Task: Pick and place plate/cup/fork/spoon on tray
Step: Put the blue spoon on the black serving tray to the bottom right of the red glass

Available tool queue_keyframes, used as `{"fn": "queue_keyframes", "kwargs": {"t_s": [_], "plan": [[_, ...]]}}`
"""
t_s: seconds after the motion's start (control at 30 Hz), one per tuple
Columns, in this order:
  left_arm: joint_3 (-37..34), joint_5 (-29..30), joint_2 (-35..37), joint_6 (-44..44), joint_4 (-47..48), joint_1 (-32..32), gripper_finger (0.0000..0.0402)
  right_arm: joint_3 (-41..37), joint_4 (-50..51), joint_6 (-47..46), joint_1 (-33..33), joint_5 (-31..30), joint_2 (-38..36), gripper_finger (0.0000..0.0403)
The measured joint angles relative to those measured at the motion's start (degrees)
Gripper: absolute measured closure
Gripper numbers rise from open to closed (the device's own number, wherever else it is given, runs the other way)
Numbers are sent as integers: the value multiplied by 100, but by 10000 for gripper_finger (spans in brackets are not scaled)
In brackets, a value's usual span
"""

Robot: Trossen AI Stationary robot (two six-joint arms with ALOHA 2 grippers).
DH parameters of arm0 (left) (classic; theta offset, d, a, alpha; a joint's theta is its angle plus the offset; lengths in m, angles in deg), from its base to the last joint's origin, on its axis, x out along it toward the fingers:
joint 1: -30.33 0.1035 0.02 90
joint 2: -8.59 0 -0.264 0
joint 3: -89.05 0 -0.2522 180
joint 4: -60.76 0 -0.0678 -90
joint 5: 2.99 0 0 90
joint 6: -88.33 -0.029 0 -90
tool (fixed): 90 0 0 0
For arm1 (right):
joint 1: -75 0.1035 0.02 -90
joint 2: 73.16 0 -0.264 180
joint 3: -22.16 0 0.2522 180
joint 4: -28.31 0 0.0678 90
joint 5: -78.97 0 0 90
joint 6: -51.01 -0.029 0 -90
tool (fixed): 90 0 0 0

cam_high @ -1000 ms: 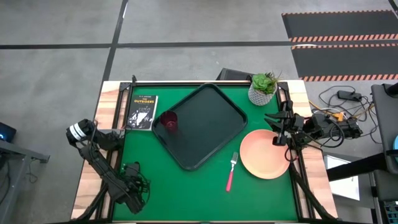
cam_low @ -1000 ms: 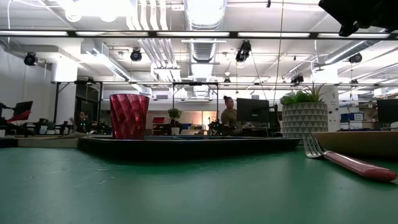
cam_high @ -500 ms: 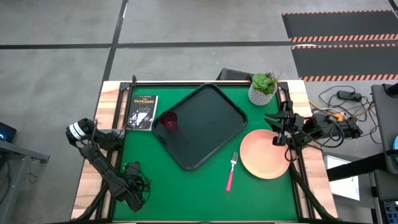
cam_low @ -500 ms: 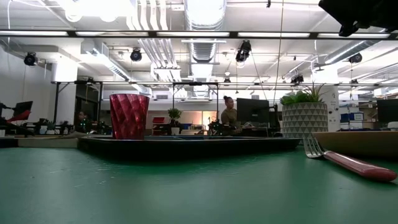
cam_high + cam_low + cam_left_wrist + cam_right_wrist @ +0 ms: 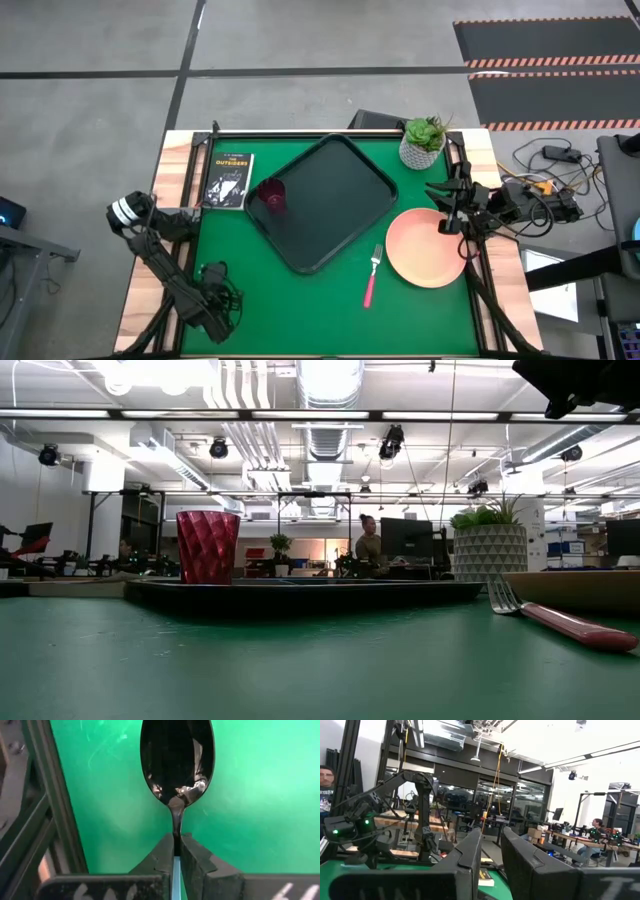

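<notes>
The black tray (image 5: pixel 325 200) lies slantwise mid-table with the dark red cup (image 5: pixel 271 194) upright on its left corner. The peach plate (image 5: pixel 425 248) and the pink-handled fork (image 5: pixel 372 275) lie on the green mat to the tray's right. At the near left, my left gripper (image 5: pixel 212 292) is shut on the spoon (image 5: pixel 177 760), whose dark-reflecting bowl shows over the mat. My right gripper (image 5: pixel 445 208) hangs above the plate's far right rim, open, with nothing between its fingers (image 5: pixel 470 852). My left gripper pinches the spoon's thin neck (image 5: pixel 176 827), just behind the bowl, between its two fingertips (image 5: pixel 165 855). The fingers come down at it from above, and the light blue handle (image 5: pixel 176 875) runs back between them. Whether the bowl rests on the mat I cannot tell.
A white pot with a green plant (image 5: pixel 423 145) stands at the far right corner. A small black book (image 5: pixel 229 180) lies at the far left beside the tray. The table's dark frame rail (image 5: pixel 55 810) runs close beside the spoon. Green mat lies bare near the front edge.
</notes>
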Motion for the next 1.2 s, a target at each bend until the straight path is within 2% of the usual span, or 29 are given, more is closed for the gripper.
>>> {"fn": "queue_keyframes", "kwargs": {"t_s": [0.17, 0.33, 0.43, 0.67, 0.87, 1.0, 1.2], "plan": [[589, 323, 0, -53, 649, -2, 399, 0, 0, 0, 0, 0, 0, 339], [989, 1204, 0, -121, 1087, 0, 400, 0, 2, 0, 1, 0, 0, 339], [1099, 1766, 2, -160, 1189, 0, 400, 0, 0, 0, 0, 0, 0, 339], [1133, 2229, 2, -168, 1214, 0, 400, 0, 0, 0, 0, 0, 0, 339], [1274, 3790, 2, -360, 1222, 39, 400, 0, 0, -57, 0, 0, 0, 339], [1435, 4894, 2, -915, 1190, 156, 400, 1, 0, -57, 1, 0, 0, 339], [1590, 6039, 2, -1957, 839, 509, 401, 0, 0, -53, 0, 0, 0, 339]]}}
